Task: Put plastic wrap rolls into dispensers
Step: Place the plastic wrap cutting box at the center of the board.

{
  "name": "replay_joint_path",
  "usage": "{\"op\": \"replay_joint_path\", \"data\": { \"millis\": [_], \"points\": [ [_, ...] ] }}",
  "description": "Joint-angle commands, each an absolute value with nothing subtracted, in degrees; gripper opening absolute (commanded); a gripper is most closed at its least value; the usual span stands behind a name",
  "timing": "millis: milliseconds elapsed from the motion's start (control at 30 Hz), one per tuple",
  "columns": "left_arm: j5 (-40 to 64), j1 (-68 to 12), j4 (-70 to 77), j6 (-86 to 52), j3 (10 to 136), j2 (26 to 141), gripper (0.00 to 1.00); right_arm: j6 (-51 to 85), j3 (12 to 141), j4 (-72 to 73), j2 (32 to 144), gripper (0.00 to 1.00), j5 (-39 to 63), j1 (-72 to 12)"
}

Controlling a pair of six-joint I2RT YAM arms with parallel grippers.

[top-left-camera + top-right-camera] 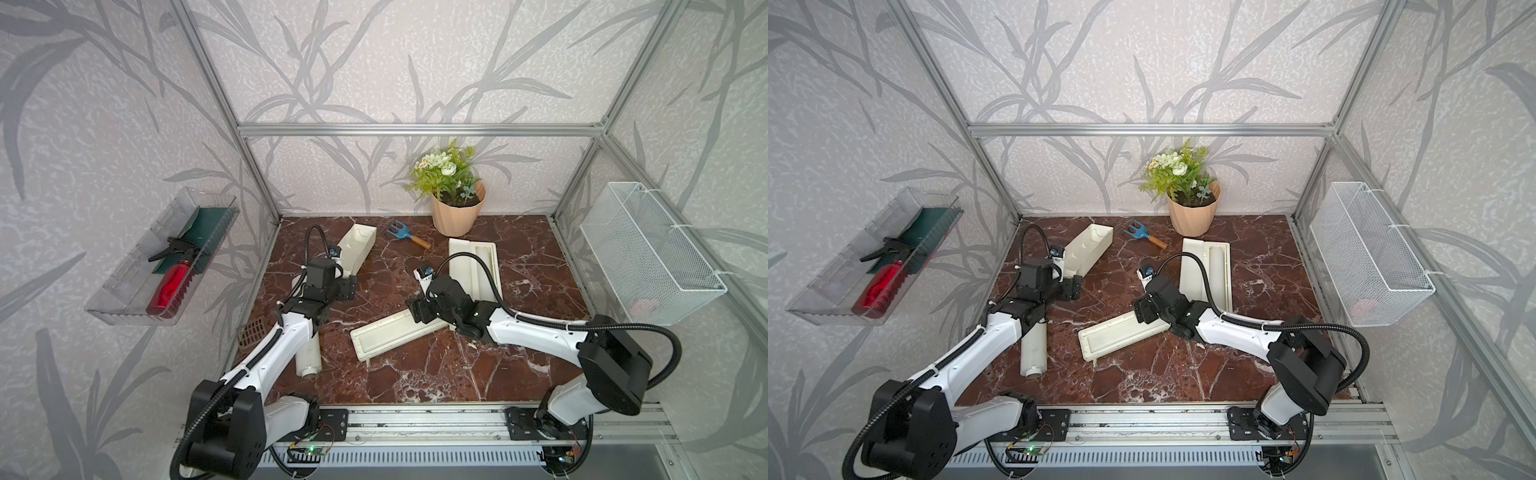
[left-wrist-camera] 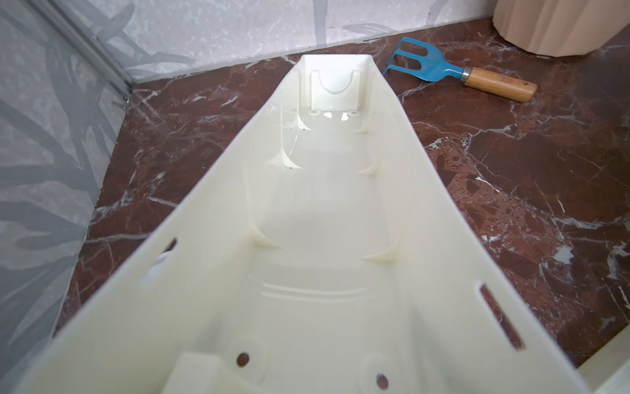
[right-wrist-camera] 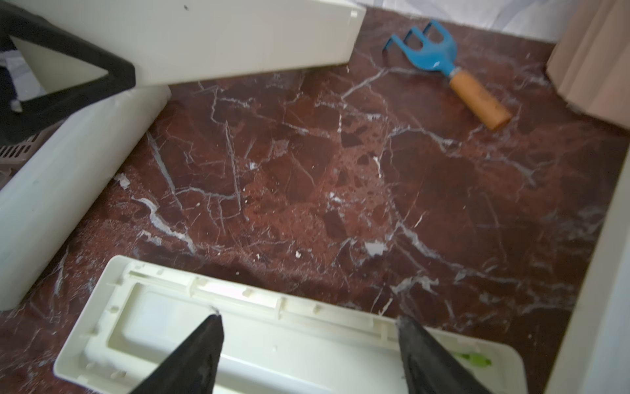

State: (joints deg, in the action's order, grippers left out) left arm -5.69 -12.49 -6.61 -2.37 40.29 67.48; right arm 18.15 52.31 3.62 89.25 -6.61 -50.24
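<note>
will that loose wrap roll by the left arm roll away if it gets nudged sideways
Likely yes: the plastic wrap roll is a smooth cylinder lying flat on the glossy marble table. Pushed endwise it would probably slide instead. It lies straight, so it should lift stiffly rather than sag.

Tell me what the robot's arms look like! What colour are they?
The left arm and right arm match: shiny white shells with chunky black joints and bases. A ribbed black cable loops along each. The right tool ends in two black, pointed fingers.
</note>
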Motion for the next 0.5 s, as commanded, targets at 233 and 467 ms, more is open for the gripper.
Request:
{"op": "replay_joint_path", "data": {
  "millis": [233, 467],
  "points": [
    [-11.4, -17.7, -20.3, -16.2, 40.1, 69.1, 0.55, 21.6, 58.9, 0.3, 94.6, 0.84, 2.4, -46.9],
    [-10.4, -19.1, -27.1, -23.3, 43.8, 69.3, 0.99, 20.5, 60.2, 1.6, 96.7, 0.86, 8.3, -42.7]
  ]
}}
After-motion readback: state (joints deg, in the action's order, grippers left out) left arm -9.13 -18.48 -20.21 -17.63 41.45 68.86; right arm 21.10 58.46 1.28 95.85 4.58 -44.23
